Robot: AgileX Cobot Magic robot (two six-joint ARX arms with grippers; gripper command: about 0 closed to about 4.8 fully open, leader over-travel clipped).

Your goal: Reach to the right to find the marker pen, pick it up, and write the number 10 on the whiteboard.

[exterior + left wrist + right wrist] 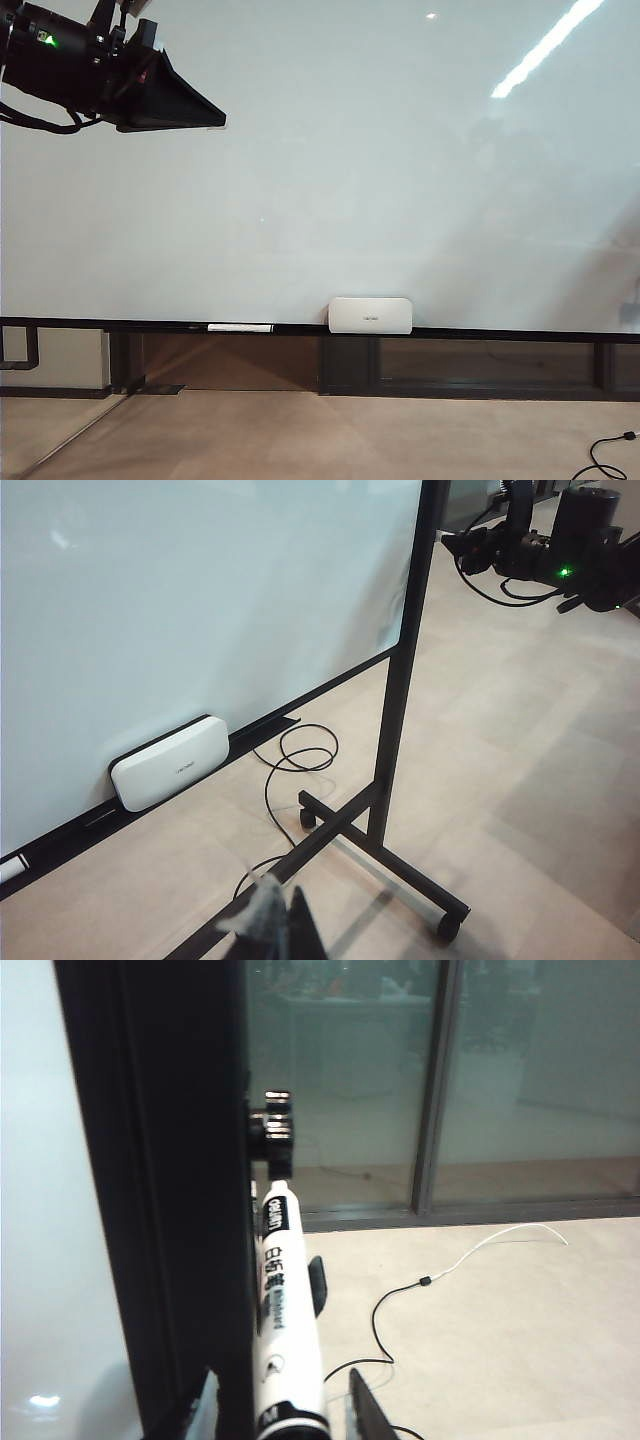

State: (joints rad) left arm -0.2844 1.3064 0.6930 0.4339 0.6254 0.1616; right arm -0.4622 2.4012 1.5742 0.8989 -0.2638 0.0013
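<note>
My right fingers (pixel 285 1415) sit at the board's dark side post (pixel 165 1190), spread apart with the marker pen (pixel 283 1320) standing between them; whether they truly pinch its white barrel I cannot tell. The pen runs along the post, cap end toward a black knob (pixel 272 1135). My left fingers (pixel 275 925) are held high in front of the whiteboard (pixel 330 160); I cannot tell whether they are open or closed. A white box (pixel 370 315) and a white stick (pixel 240 327) rest on the ledge (pixel 500 333).
</note>
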